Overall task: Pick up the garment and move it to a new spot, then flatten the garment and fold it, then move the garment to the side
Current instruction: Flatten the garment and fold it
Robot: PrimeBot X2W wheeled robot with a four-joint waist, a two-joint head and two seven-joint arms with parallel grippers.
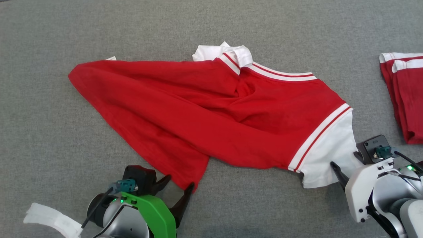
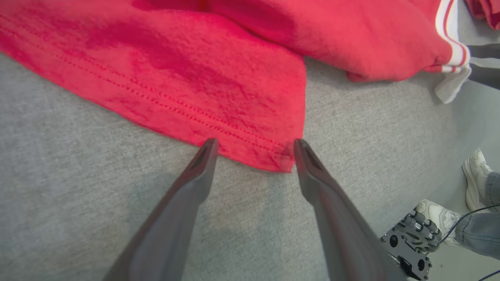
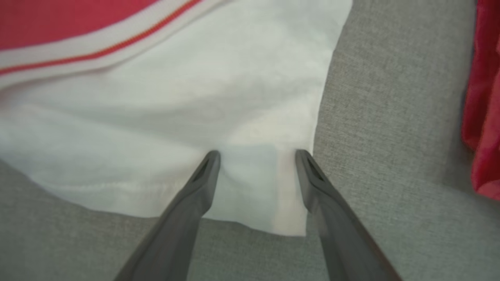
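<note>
The garment (image 1: pixel 211 112) is a red shirt with white sleeves and red-and-white striped trim, lying loosely spread and creased on the grey surface. My left gripper (image 1: pixel 177 185) is open at its near bottom corner. In the left wrist view the open left gripper (image 2: pixel 254 144) straddles the red stitched hem corner (image 2: pixel 269 152). My right gripper (image 1: pixel 347 163) is open at the white sleeve (image 1: pixel 327 155) on the right. The right wrist view shows the open right gripper (image 3: pixel 258 154) with its tips over the sleeve's edge (image 3: pixel 250 187). Neither gripper holds anything.
A second red garment (image 1: pixel 404 96) with white trim lies folded at the right edge, close to my right arm. A white strip (image 1: pixel 49 218) lies at the lower left. Beyond the surface's edge are a person's shoes (image 2: pixel 474 179) and a dark mechanical part (image 2: pixel 410 242).
</note>
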